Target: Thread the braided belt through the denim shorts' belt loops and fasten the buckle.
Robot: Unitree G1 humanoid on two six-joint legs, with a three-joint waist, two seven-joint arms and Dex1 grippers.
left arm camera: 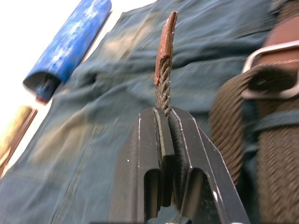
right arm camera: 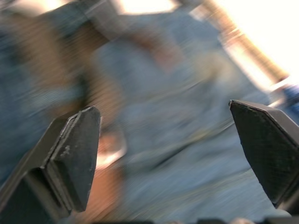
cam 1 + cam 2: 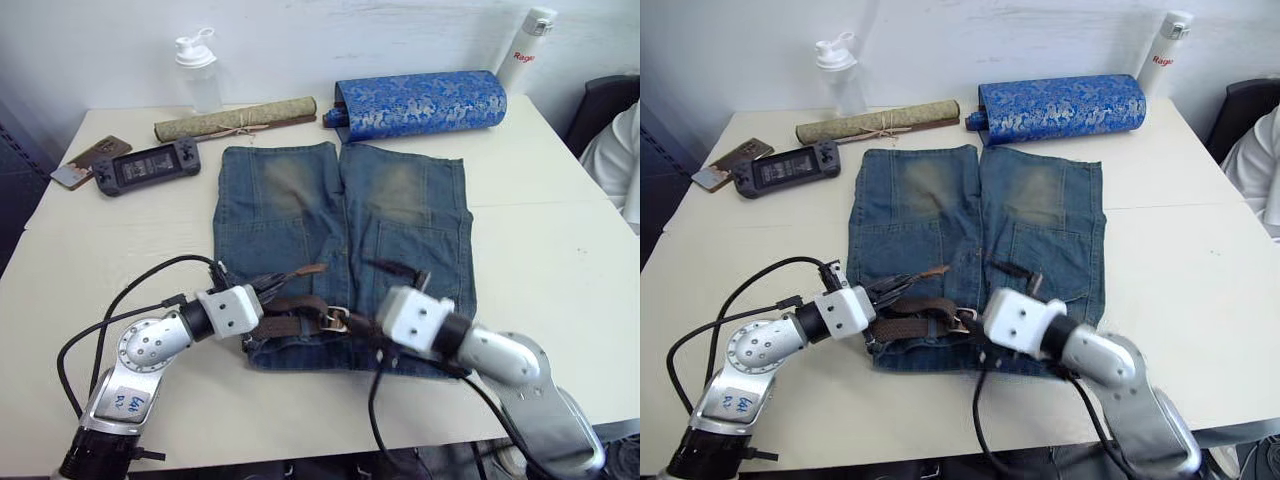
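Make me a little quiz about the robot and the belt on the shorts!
1. True or false: the left claw is pinching the braided belt near its leather end tab.
2. What is the right claw doing? A) squeezing the buckle B) open above the denim shorts C) holding a bottle
3. Fill in: the silver buckle lies at the shorts' ____, between the two claws.

Key: 1 true. 2 B: its fingers stand wide apart with nothing between them. 3 waistband.
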